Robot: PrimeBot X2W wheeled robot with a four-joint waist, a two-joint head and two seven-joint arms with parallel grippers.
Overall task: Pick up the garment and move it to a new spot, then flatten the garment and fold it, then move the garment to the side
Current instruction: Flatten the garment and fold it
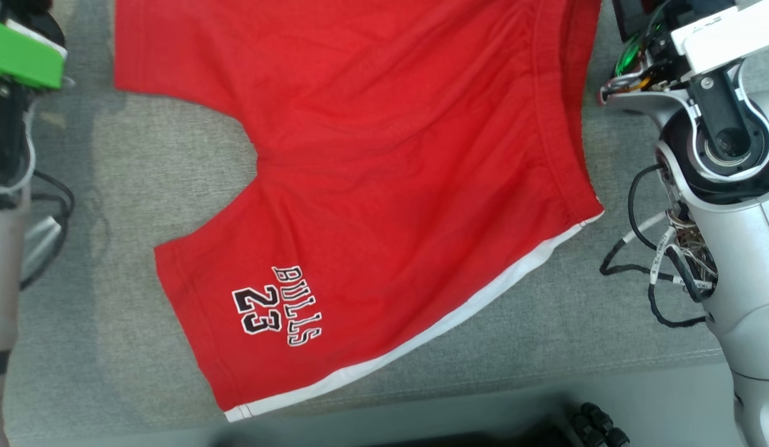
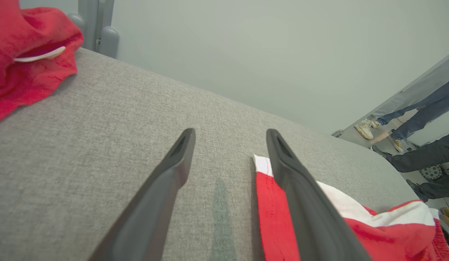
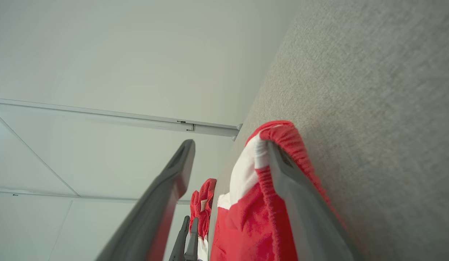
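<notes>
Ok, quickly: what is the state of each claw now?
Left claw: open, holding nothing.
Right claw: open; shorts lie against one finger, not pinched.

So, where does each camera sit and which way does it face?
Head view: from the head, down on red jersey shorts with white side stripe, spread on grey fabric surface; pale forearms at both edges.
Left wrist view: low along the open left gripper, across the surface toward a wall.
Right wrist view: tipped sideways along the open right gripper; waistband over one finger.
All three share the shorts and surface.
</notes>
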